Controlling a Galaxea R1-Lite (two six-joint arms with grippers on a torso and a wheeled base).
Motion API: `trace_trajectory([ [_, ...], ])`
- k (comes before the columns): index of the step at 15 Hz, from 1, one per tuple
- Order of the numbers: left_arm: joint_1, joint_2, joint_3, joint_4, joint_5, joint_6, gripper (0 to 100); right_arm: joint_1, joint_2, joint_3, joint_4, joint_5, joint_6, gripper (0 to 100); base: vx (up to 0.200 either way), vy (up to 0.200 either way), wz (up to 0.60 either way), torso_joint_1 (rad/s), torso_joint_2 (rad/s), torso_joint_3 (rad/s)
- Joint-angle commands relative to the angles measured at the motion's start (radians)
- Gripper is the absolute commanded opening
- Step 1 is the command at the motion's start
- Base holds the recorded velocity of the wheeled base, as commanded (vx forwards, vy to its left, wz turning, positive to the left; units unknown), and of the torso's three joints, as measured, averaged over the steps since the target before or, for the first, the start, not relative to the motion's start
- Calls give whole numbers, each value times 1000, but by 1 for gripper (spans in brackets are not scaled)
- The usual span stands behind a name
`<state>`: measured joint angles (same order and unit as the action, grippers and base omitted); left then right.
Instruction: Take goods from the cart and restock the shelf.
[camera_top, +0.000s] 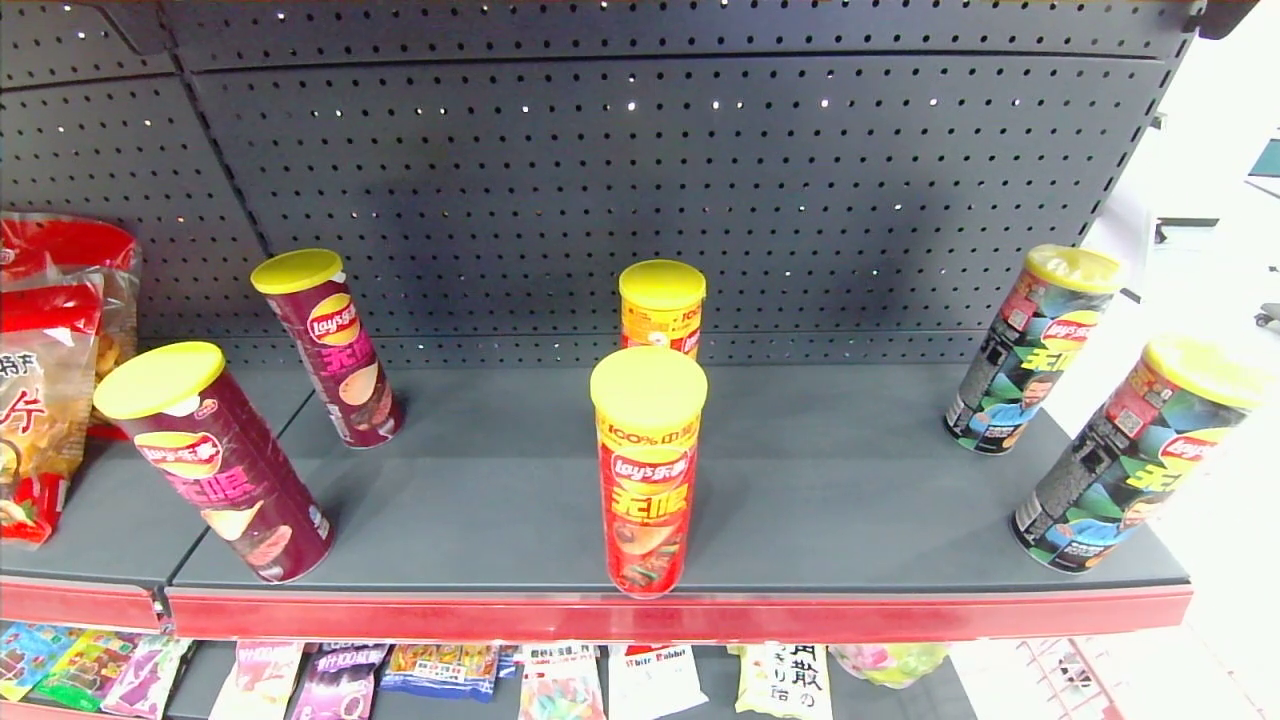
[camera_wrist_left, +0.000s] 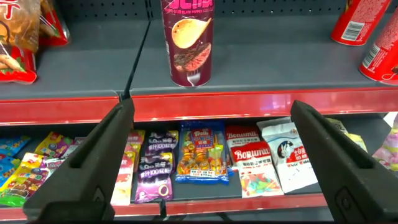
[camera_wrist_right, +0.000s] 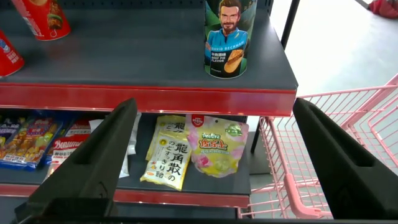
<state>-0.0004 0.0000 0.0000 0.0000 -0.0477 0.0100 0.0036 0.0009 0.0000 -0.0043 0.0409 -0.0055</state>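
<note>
Left claw (camera_wrist_left: 211, 106): wide, empty, before the shelf (camera_wrist_left: 280, 56) edge.
Right claw (camera_wrist_right: 216, 102): wide, empty, near the cart (camera_wrist_right: 280, 162).
Goods: none held; cart stands at shelf's right end.
Risk: red can (camera_top: 645, 480) at the lip may topple if bumped.

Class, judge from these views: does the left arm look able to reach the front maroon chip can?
Probably yes. The left gripper is open and faces the maroon chip can near the shelf edge, with nothing between them; it sits lower, so it would need to rise.
</note>
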Motion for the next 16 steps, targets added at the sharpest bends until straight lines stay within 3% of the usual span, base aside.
trace_trajectory([
  [1,0,0,0,0,0,1,100,1,1,0,0,1,-1,100,0,0,0,0,0,0],
  [16,0,0,-2,0,0,-1,100,-1,-1,0,0,-1,-2,100,0,0,0,0,0,0],
])
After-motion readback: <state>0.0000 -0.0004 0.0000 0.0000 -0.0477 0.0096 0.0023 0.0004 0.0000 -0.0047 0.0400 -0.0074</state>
